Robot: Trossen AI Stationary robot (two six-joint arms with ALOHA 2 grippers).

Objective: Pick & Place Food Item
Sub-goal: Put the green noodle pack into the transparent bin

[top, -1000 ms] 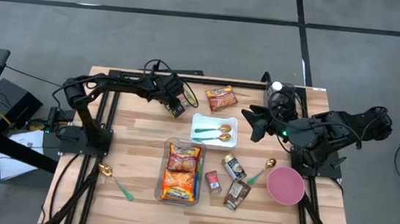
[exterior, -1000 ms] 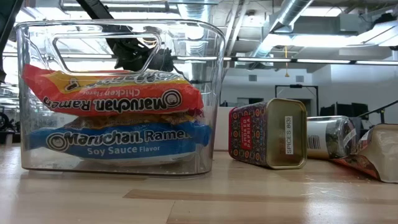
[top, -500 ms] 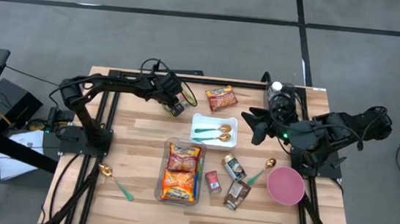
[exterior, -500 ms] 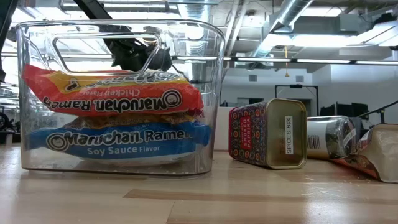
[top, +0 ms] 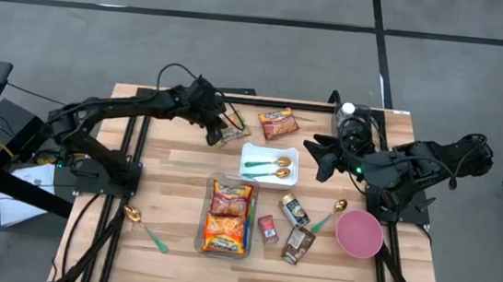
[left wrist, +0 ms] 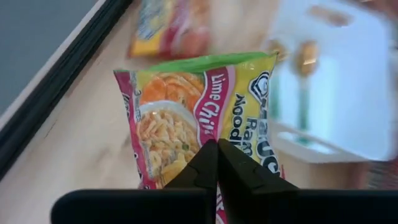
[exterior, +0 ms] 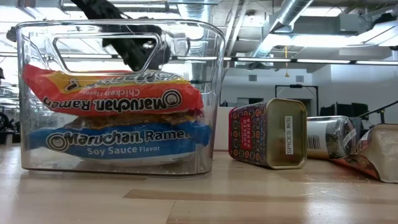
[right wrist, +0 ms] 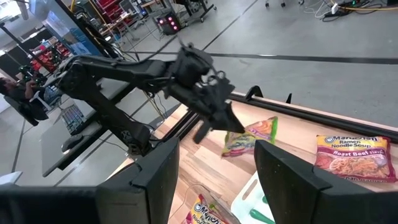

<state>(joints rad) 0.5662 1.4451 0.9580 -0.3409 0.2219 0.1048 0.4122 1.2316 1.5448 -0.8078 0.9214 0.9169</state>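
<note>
My left gripper point(top: 221, 133) is shut on a green, pink and yellow lime chili ramen packet point(left wrist: 186, 118) above the table's far middle, just left of the white tray point(top: 291, 177). The packet also shows in the right wrist view point(right wrist: 244, 140), hanging under the left gripper. My right gripper point(top: 310, 156) is open and empty, right of the tray. A clear bin point(top: 206, 213) in the table's middle holds ramen packets point(exterior: 112, 96). A roast beef ramen packet point(top: 277, 124) lies flat at the far edge. My left gripper pinches the lime chili packet at one short end point(left wrist: 186, 163) between its two shut fingers. The fingers come from above, slanting down toward the table's right. The packet hangs below them, clear of the table.
The tray holds two gold spoons with green handles point(top: 266, 166). Spice tins and jars point(top: 291, 228) lie right of the bin, with a pink bowl point(top: 358, 233) and a spoon point(top: 328, 215) beyond them. Another spoon point(top: 144, 228) lies near the left front.
My left arm has risen and swung a little toward the table's right, newly shut on the lime chili packet, which now hangs out from under the gripper beside the tray. My right arm has kept still.
</note>
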